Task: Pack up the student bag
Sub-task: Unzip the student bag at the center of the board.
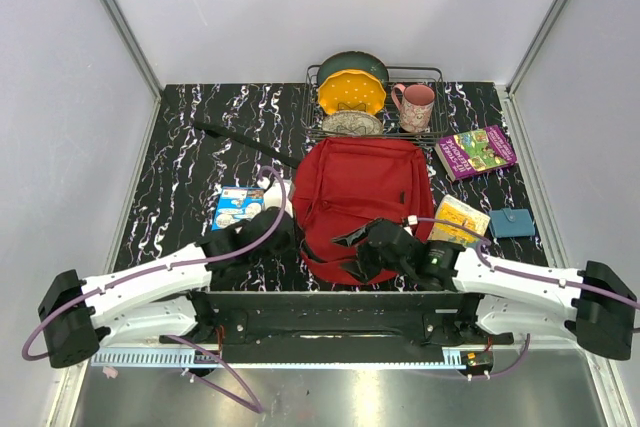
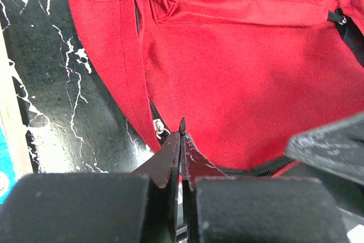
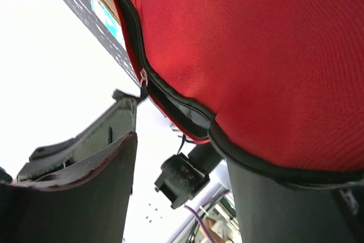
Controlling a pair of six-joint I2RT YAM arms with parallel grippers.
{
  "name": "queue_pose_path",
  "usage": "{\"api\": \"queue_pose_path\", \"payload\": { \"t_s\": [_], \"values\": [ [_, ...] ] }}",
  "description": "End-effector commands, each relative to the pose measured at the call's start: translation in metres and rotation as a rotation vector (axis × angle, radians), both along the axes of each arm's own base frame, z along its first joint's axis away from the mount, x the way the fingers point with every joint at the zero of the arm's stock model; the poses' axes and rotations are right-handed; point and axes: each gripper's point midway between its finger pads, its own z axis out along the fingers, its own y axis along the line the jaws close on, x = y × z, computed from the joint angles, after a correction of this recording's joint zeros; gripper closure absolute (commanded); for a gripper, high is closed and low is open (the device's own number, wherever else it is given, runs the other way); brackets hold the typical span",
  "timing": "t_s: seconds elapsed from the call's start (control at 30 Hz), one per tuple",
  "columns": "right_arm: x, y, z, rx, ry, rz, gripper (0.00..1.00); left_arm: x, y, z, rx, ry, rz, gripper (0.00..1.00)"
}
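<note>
Lying flat, the red student bag (image 1: 360,187) shows black zippers (image 3: 132,27).

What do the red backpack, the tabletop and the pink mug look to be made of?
Red backpack: woven fabric, matte; a twill-like weave shows in the wrist views.
Tabletop: black with white veining, marble-look; could be printed laminate.
Pink mug: probably glazed ceramic, but too small to be sure.

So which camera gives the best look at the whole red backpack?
The top external view: the student bag shows nearly whole from above. The left wrist view sees only fabric, a pocket and a zipper pull; the right wrist view, just a close fabric edge.
</note>
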Motion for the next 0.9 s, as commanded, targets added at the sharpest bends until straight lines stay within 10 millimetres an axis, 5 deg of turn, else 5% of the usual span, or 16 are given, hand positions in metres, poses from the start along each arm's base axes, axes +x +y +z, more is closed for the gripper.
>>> {"api": "queue_pose_path", "payload": {
  "t_s": [0.0,0.13,0.33,0.53,0.63,0.87],
  "values": [
    [0.025,0.006,0.006,0.053,-0.029,-0.135,0.33,-0.005,-0.004,0.016,-0.060,-0.024,0.006,1.00],
    [0.019,0.015,-0.008,0.031,0.003,-0.091,0.36,-0.007,-0.001,0.020,-0.074,-0.034,0.012,1.00],
    [0.006,0.011,-0.030,0.022,0.037,-0.043,0.56,-0.003,0.007,0.033,-0.063,-0.070,0.039,1.00],
    [-0.013,0.009,-0.027,0.019,0.044,0.034,0.33,0.001,0.013,0.029,-0.018,-0.076,0.067,1.00],
    [-0.017,0.003,-0.029,-0.010,0.059,0.024,0.30,0.002,0.012,0.029,-0.022,-0.074,0.068,1.00],
    [0.011,0.001,-0.025,-0.005,0.002,-0.119,0.29,0.000,0.006,0.039,-0.063,-0.089,0.038,1.00]
  ]
}}
